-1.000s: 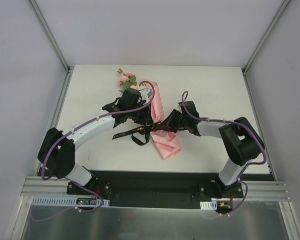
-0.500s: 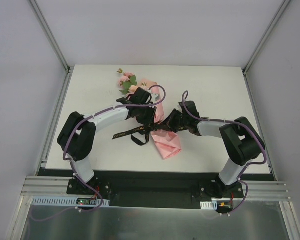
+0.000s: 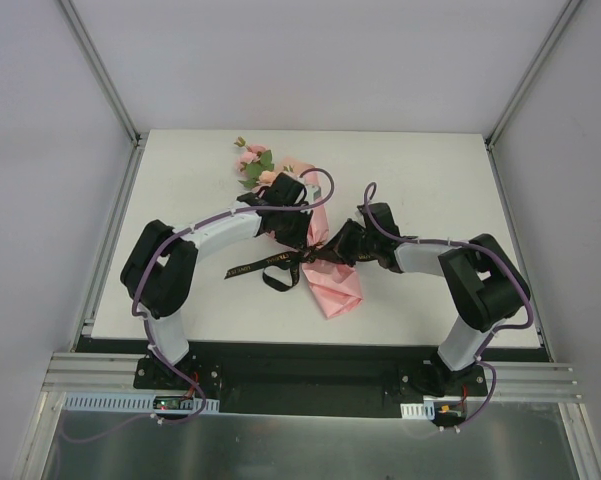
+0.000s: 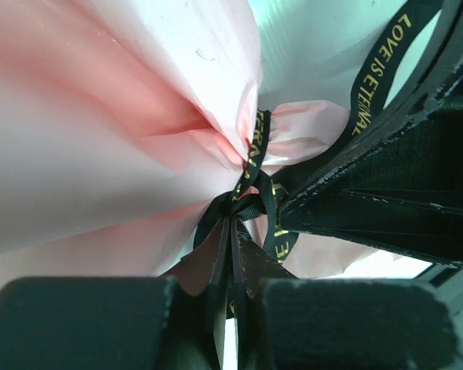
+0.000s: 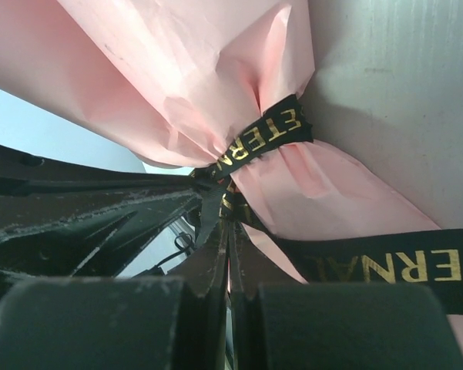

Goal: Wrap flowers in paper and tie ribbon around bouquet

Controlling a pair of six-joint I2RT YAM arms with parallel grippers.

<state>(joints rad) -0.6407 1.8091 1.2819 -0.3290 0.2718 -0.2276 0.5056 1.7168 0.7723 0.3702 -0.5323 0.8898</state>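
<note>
The bouquet lies flat near the middle of the worktop. The flowers poke out at the far end, and the paper fans out again at the near end. Round its pinched waist runs the ribbon, black with gold lettering, cinched tight enough to gather the paper into deep folds on both sides.

My left fingers are pressed together with only a sliver between them. Their tips nip the ribbon right at the crossing, where it bunches against the paper. My right fingers come in from the other side, likewise closed flat, tips on the same small knot of ribbon. The two sets of fingers nearly touch.

From the top view, a loose tail and a loop of ribbon trail off to the left on the worktop.

I judge the wrapping done and the tying under way: the band is round the bundle and I am working the knot. The next move probably calls for letting go and gripping the ribbon afresh, without the band sliding down the cone or the thin paper tearing.

By count there is one bouquet, one sheet of paper and one ribbon. The small cluster of blossoms is too small to number.
</note>
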